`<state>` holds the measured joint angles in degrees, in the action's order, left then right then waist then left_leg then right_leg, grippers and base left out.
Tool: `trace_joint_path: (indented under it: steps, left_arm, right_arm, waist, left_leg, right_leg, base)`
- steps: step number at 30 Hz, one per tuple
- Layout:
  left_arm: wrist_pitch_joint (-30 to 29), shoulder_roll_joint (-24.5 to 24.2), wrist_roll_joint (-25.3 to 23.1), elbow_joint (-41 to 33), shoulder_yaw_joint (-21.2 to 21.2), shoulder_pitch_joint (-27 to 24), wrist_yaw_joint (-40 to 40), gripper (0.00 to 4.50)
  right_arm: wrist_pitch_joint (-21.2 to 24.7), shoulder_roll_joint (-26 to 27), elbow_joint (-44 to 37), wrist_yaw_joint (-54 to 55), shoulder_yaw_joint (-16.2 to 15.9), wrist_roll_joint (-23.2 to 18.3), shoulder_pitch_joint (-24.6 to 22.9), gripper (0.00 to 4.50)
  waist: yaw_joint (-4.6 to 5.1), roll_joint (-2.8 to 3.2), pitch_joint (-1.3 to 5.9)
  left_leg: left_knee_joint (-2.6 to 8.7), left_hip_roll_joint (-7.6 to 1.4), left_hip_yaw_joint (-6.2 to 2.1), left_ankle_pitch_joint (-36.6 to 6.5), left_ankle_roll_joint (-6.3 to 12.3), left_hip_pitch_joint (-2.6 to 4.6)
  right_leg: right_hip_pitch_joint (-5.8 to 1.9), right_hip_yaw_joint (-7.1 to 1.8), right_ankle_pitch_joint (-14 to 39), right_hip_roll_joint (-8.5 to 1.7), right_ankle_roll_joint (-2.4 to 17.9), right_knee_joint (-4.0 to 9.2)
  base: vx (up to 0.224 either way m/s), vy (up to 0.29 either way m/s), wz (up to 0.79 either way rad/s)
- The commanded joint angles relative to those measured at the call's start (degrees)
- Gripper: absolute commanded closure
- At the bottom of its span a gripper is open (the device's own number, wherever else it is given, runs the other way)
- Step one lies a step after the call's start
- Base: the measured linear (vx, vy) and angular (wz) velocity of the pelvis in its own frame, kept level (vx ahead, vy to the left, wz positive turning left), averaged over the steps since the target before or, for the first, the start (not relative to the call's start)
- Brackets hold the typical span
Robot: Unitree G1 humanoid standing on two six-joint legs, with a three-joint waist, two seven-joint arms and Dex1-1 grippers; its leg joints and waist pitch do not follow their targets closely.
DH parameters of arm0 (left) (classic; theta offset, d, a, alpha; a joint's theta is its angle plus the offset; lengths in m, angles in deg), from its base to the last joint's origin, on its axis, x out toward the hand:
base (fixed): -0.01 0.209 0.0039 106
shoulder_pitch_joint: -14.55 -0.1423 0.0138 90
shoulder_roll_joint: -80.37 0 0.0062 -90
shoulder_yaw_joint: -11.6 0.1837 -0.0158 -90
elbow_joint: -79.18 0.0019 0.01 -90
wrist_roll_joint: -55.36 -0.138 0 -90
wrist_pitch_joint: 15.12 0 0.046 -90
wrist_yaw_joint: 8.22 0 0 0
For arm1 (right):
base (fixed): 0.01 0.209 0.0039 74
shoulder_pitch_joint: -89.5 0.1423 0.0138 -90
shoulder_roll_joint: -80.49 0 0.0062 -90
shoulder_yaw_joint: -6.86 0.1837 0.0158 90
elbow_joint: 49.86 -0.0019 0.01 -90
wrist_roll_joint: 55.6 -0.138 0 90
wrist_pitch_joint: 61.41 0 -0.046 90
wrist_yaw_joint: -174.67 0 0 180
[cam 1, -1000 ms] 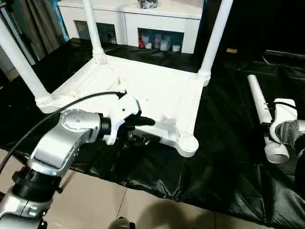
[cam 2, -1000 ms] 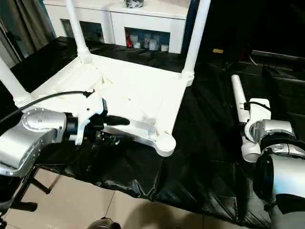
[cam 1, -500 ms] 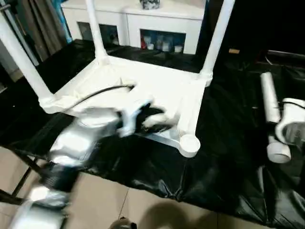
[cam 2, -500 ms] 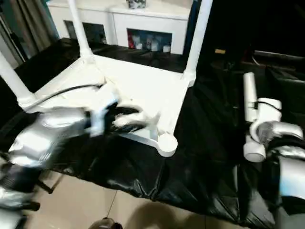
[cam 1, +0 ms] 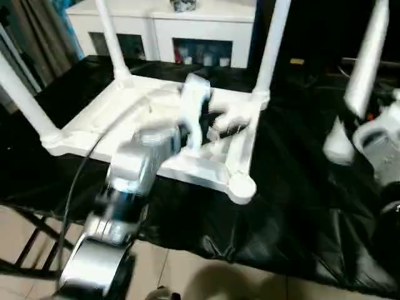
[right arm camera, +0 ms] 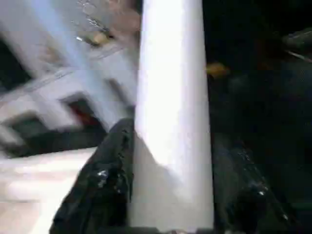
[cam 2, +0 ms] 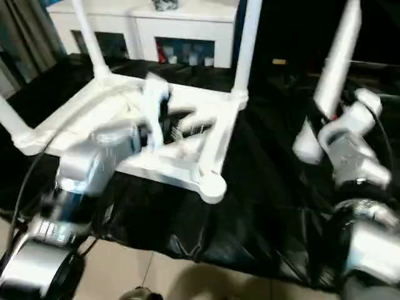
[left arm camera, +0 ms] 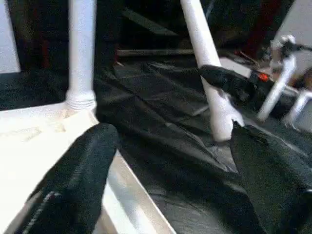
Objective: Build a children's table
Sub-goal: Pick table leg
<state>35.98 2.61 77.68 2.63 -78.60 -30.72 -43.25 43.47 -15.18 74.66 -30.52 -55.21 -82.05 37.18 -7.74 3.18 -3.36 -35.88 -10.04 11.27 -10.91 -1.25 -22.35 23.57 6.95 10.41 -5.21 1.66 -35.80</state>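
Since a second ago the right gripper (right arm camera: 165, 214) has raised the fourth leg (cam 1: 365, 69) off the black sheet (cam 1: 294, 187), fingers clamped around it, while the left gripper (left arm camera: 170, 161), fingers spread, hovers over the upturned tabletop (cam 1: 156, 119) bearing three upright legs.

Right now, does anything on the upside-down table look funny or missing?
One corner socket of the tabletop, the one nearest the camera, has no leg in it, while three others do. The fourth leg is tilted, off the black sheet, gripped in the right gripper.
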Motion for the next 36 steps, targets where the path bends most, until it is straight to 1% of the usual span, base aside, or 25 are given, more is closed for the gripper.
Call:
trace_joint_path:
  steps: [1, 2, 3, 5, 6, 7, 9, 10, 11, 13, 14, 16, 17, 18, 20, 24, 26, 27, 28, 30, 31, 33, 34, 35, 36]
  left_arm:
    - [-1.62, 0.89, 2.35, 0.48, -1.31, 2.04, 0.62, 0.07]
    - [-2.66, 2.0, 3.86, 1.04, -2.86, 3.19, 0.99, 0.07]
    - [-3.07, 3.06, 5.03, 1.77, -4.2, 4.46, 1.27, 0.02]
    - [-3.91, 4.36, 6.48, 2.59, -5.72, 5.89, 1.44, 0.0]
    - [-3.91, 4.36, 6.48, 2.59, -5.72, 5.89, 1.44, 0.0]
    - [-4.17, 4.62, 6.84, 2.73, -5.98, 6.17, 1.48, 0.0]
    - [-4.48, 4.93, 7.37, 2.89, -6.25, 6.52, 1.6, 0.0]
    - [-4.92, 5.26, 8.06, 2.98, -6.38, 6.81, 1.81, 0.0]
    - [-4.92, 5.26, 8.06, 2.98, -6.38, 6.81, 1.81, 0.0]
    - [-5.9, 5.66, 9.23, 3.18, -6.58, 7.14, 2.17, 0.0]
    - [-5.9, 5.66, 9.23, 3.18, -6.58, 7.14, 2.17, 0.0]
    - [-6.7, 5.99, 9.96, 3.41, -7.17, 7.36, 2.63, 0.0]
    - [-7.15, 6.28, 10.25, 3.56, -7.87, 7.58, 3.11, 0.0]
    - [-7.15, 6.28, 10.25, 3.56, -7.87, 7.58, 3.11, 0.0]
    - [-7.28, 6.36, 10.35, 3.59, -8.1, 7.65, 3.28, 0.0]
    - [-7.98, 6.6, 11.37, 3.29, -8.83, 7.7, 3.67, 0.0]
    - [-8.89, 6.89, 12.42, 2.7, -9.18, 7.5, 3.93, 0.0]
    - [-8.89, 6.89, 12.42, 2.7, -9.18, 7.5, 3.93, 0.0]
    - [-9.41, 6.99, 12.61, 2.47, -9.09, 7.36, 4.24, 0.0]
    - [-9.83, 7.05, 12.67, 2.39, -9.05, 7.28, 4.8, 0.18]
    - [-10.02, 7.45, 12.58, 2.88, -9.59, 7.51, 6.49, 0.18]
    - [-10.18, 7.78, 12.48, 3.23, -10.06, 7.72, 7.75, 0.36]
    - [-8.92, 9.01, 11.74, 5.21, -11.97, 8.68, 12.21, 0.47]
    - [-8.92, 9.01, 11.74, 5.21, -11.97, 8.68, 12.21, 0.58]
    - [-8.23, 9.54, 11.4, 6.05, -12.74, 9.04, 14.23, 0.7]
  right_arm:
    - [2.94, 1.41, -10.06, -2.32, -1.59, -4.47, -2.08, 2.7]
    - [4.86, 2.55, -15.94, -3.68, -2.76, -7.78, -4.6, 2.7]
    - [7.41, 3.54, -22.58, -5.97, -4.44, -12.12, -7.57, 2.7]
    - [10.98, 4.08, -29.97, -9.52, -6.93, -17.53, -11.32, 2.7]
    - [10.98, 4.08, -29.97, -9.52, -6.93, -17.53, -11.32, 2.7]
    - [12.01, 4.1, -31.71, -10.56, -7.61, -18.93, -12.27, 2.7]
    - [13.06, 4.39, -33.64, -11.22, -8.13, -19.83, -13.32, 2.7]
    - [14.67, 4.59, -36.29, -12.31, -9.64, -20.58, -15.01, 2.7]
    - [14.67, 4.59, -36.29, -12.31, -9.64, -20.58, -15.01, 2.7]
    - [17.52, 5.09, -40.31, -13.46, -11.97, -21.38, -17.59, 2.7]
    - [17.52, 5.09, -40.31, -13.46, -11.97, -21.38, -17.59, 2.7]
    - [19.09, 4.92, -42.68, -13.76, -14.01, -21.09, -19.25, 2.7]
    - [20.11, 4.39, -44.12, -13.71, -15.79, -21.27, -20.24, 2.7]
    - [20.11, 4.39, -44.12, -13.71, -15.79, -21.27, -20.24, 2.7]
    - [20.4, 4.2, -44.54, -13.61, -16.28, -21.43, -20.49, 2.7]
    - [20.68, 3.86, -44.7, -13.59, -17.62, -20.47, -20.64, 2.7]
    - [20.63, 3.46, -45.09, -13.75, -19.5, -18.63, -20.93, 2.7]
    - [20.63, 3.46, -45.09, -13.75, -19.5, -18.63, -20.93, 2.7]
    - [20.56, 3.27, -45.39, -13.49, -20.61, -17.35, -20.99, 2.7]
    - [20.45, 3.13, -45.78, -13.11, -21.61, -15.98, -21.03, 2.7]
    - [19.86, 2.86, -46.0, -11.56, -23.56, -12.73, -20.73, 2.7]
    - [19.57, 2.59, -46.25, -10.33, -24.92, -10.61, -20.52, 2.7]
    - [17.27, 2.39, -46.1, -6.45, -29.25, -3.67, -19.44, 2.7]
    - [17.27, 2.39, -46.1, -6.45, -29.25, -3.67, -19.44, 2.7]
    - [16.42, 2.73, -45.89, -4.34, -30.76, -1.14, -18.85, 2.7]
  waist:
    - [-0.08, -1.56, 5.18]
    - [-0.64, -1.11, 5.16]
    - [-0.79, -1.23, 5.07]
    - [-1.09, -1.27, 4.98]
    - [-1.15, -1.27, 4.95]
    - [-1.12, -1.24, 4.77]
    - [-1.05, -1.1, 4.62]
    - [-0.97, -1.33, 4.55]
    - [-1.03, -1.25, 4.63]
    - [-0.95, -1.25, 4.69]
    - [-0.84, -1.24, 4.66]
    - [-0.84, -1.65, 4.71]
    - [-0.82, -1.55, 4.68]
    - [-0.88, -1.78, 4.6]
    - [-0.88, -1.66, 4.57]
    - [-0.85, -1.61, 4.54]
    - [-0.85, -1.65, 4.54]
    - [-0.76, -2.33, 4.51]
    - [-0.87, -1.97, 4.48]
    - [-0.81, -1.87, 4.48]
    - [-0.8, -1.7, 4.5]
    - [-0.72, -1.86, 4.48]
    - [-0.62, -1.73, 4.42]
    - [-0.36, -1.89, 4.31]
    - [-0.37, -1.82, 4.37]
  left_leg:
    - [3.08, -3.08, -1.8, -1.28, 9.34, 0.51]
    - [3.01, -3.24, -1.69, -1.82, 9.04, 1.0]
    - [3.11, -3.23, -1.69, -2.5, 8.9, 0.88]
    - [3.34, -3.38, -1.9, -3.63, 9.0, 0.85]
    - [3.42, -3.38, -1.91, -3.77, 8.81, 0.73]
    - [3.61, -3.34, -1.83, -4.93, 7.16, 0.84]
    - [3.73, -3.19, -1.81, -5.86, 6.01, 0.77]
    - [3.89, -3.17, -1.8, -6.65, 5.16, 0.85]
    - [4.01, -3.23, -1.9, -6.66, 4.72, 0.92]
    - [4.12, -3.32, -2.03, -6.23, 4.32, 0.84]
    - [4.19, -3.39, -2.1, -5.85, 4.33, 0.74]
    - [4.15, -3.3, -2.01, -5.06, 4.33, 0.67]
    - [4.14, -3.23, -2.02, -5.05, 4.37, 0.54]
    - [4.12, -3.17, -1.94, -5.06, 4.3, 0.59]
    - [4.14, -3.17, -1.95, -5.12, 4.15, 0.61]
    - [4.19, -3.18, -1.99, -5.21, 3.85, 0.58]
    - [4.2, -3.17, -2.0, -5.28, 3.65, 0.57]
    - [4.23, -3.18, -1.91, -5.21, 3.67, 0.52]
    - [4.24, -3.17, -1.96, -5.04, 3.63, 0.51]
    - [4.27, -3.29, -2.04, -5.09, 3.39, 0.57]
    - [4.24, -3.31, -2.07, -5.12, 3.21, 0.56]
    - [4.31, -3.26, -2.06, -5.2, 2.97, 0.59]
    - [4.17, -3.19, -2.09, -5.08, 2.18, 0.48]
    - [4.31, -3.04, -2.08, -5.33, 1.93, 0.47]
    - [4.31, -2.98, -2.1, -5.59, 1.81, 0.52]
  right_leg:
    - [-3.65, -2.99, 7.45, -3.82, 11.75, 3.91]
    - [-3.28, -3.24, 8.19, -4.03, 11.7, 4.16]
    - [-3.35, -3.26, 8.66, -4.06, 11.47, 4.34]
    - [-3.51, -3.26, 9.39, -4.18, 10.8, 4.52]
    - [-3.56, -3.25, 9.96, -4.24, 10.36, 4.74]
    - [-3.34, -3.25, 12.62, -4.34, 9.74, 5.16]
    - [-3.37, -3.27, 14.55, -4.39, 9.1, 5.43]
    - [-3.38, -3.28, 16.07, -4.37, 8.13, 5.72]
    - [-3.42, -3.28, 16.2, -4.38, 7.58, 5.73]
    - [-3.54, -3.27, 15.45, -4.53, 7.53, 5.7]
    - [-3.57, -3.33, 14.51, -4.49, 7.67, 5.6]
    - [-3.65, -3.38, 13.48, -4.61, 7.93, 5.47]
    - [-3.67, -3.4, 13.96, -4.78, 7.83, 5.57]
    - [-3.64, -3.41, 14.68, -4.8, 7.47, 5.73]
    - [-3.57, -3.45, 15.73, -4.76, 6.82, 5.86]
    - [-3.54, -3.41, 15.52, -4.72, 6.73, 5.86]
    - [-3.56, -3.43, 15.36, -4.75, 6.65, 5.84]
    - [-3.62, -3.45, 15.33, -4.73, 6.63, 5.83]
    - [-3.6, -3.47, 15.67, -4.81, 6.58, 5.79]
    - [-3.51, -3.5, 15.47, -4.77, 6.42, 5.81]
    - [-3.5, -3.5, 15.14, -4.78, 6.55, 5.73]
    - [-3.57, -3.54, 14.62, -4.79, 6.59, 5.74]
    - [-3.45, -3.5, 14.48, -4.65, 6.23, 5.7]
    - [-3.54, -3.45, 14.84, -4.49, 5.91, 5.87]
    - [-3.65, -3.41, 15.29, -4.61, 5.79, 5.87]
  base:
    - [0.0, 0.0, 0.0]
    - [0.0, 0.0, 0.0]
    - [0.0, 0.0, 0.0]
    - [0.0, 0.0, 0.0]
    - [0.0, 0.0, 0.0]
    - [0.0, 0.0, 0.0]
    - [0.0, 0.0, 0.0]
    - [0.0, 0.0, 0.0]
    - [0.0, 0.0, 0.0]
    - [0.0, 0.0, 0.0]
    - [0.0, 0.0, 0.0]
    - [0.0, 0.0, 0.0]
    - [0.0, 0.0, 0.0]
    - [0.0, 0.0, 0.0]
    - [0.0, 0.0, 0.0]
    - [0.0, 0.0, 0.0]
    - [0.0, 0.0, 0.0]
    - [0.0, 0.0, 0.0]
    - [0.0, 0.0, 0.0]
    - [0.0, 0.0, 0.0]
    - [0.0, 0.0, 0.0]
    - [0.0, 0.0, 0.0]
    - [0.0, 0.0, 0.0]
    - [0.0, 0.0, 0.0]
    - [0.0, 0.0, 0.0]
